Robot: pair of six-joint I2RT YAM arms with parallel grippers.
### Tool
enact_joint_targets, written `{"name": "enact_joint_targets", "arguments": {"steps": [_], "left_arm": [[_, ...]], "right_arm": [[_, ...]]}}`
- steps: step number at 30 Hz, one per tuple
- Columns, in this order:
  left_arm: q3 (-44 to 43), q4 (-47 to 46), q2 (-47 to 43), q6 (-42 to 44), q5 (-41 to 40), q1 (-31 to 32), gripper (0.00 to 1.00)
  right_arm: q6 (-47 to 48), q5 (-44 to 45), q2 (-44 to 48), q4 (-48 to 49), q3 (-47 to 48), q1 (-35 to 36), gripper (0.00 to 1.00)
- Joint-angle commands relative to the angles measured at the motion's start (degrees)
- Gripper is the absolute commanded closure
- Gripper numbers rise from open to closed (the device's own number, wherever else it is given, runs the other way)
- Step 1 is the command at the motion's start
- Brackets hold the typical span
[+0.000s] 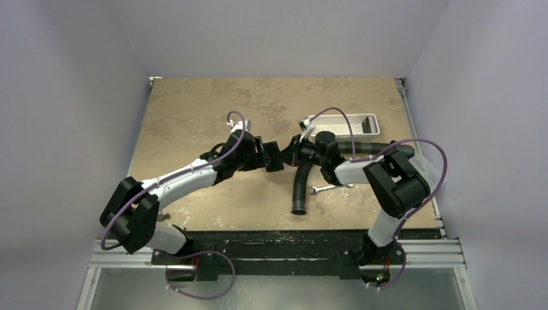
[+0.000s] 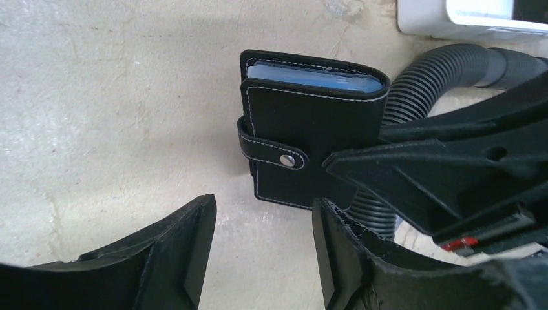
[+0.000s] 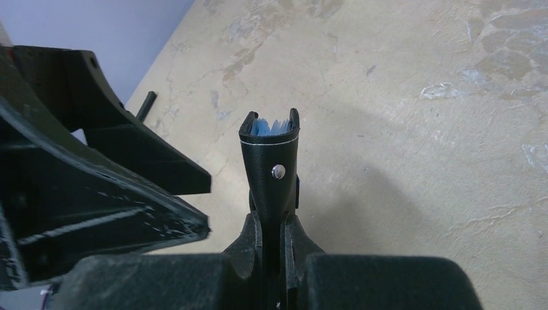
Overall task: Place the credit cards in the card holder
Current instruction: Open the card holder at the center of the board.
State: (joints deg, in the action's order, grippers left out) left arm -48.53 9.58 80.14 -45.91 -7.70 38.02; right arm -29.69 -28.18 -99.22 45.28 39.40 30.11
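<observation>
Tan tabletop (image 1: 194,116), wrench (image 1: 331,188) and black hose (image 1: 301,187) lying nearest the bases; mid-table the right gripper (image 3: 274,223) is clamped on the card holder (image 2: 310,129) by its edge, left gripper (image 2: 263,203) spread apart just beside it. That strap (image 2: 268,150) is snapped shut and no credit cards are in sight, so a tug on it could twist the holder out of the pinch.

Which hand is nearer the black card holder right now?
Right. The right hand is clamped on one edge of the small black stitched folding card holder; the left hand sits open just beside it, fingers apart, not gripping it.
</observation>
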Motion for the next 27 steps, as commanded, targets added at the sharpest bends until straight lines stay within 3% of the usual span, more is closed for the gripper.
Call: {"name": "enact_joint_targets", "arguments": {"steps": [1, 6, 11, 19, 27], "left_arm": [[-3.6, -3.7, 4.0, -2.6, -3.4, 1.2, 0.39], [-6.5, -3.5, 7.7, -1.4, -4.2, 1.8, 0.33], [-8.0, -2.4, 10.7, -1.6, -5.2, 1.8, 0.43], [-9.1, -2.2, 13.6, -0.9, -5.9, 1.7, 0.45], [-9.7, 2.4, 13.9, 1.9, -10.6, 1.7, 0.68]], "right_arm": [[1.1, 1.0, 3.0, 1.7, 1.9, 0.5, 1.00], [1.2, 0.5, 3.0, 1.9, 2.0, 0.7, 1.00], [1.3, 0.3, 3.6, 2.1, 1.8, 0.7, 1.00], [0.2, -1.5, 3.1, 4.2, 1.4, 0.7, 1.00], [-0.1, -0.9, 4.3, 4.7, 0.6, 0.7, 1.00]]}}
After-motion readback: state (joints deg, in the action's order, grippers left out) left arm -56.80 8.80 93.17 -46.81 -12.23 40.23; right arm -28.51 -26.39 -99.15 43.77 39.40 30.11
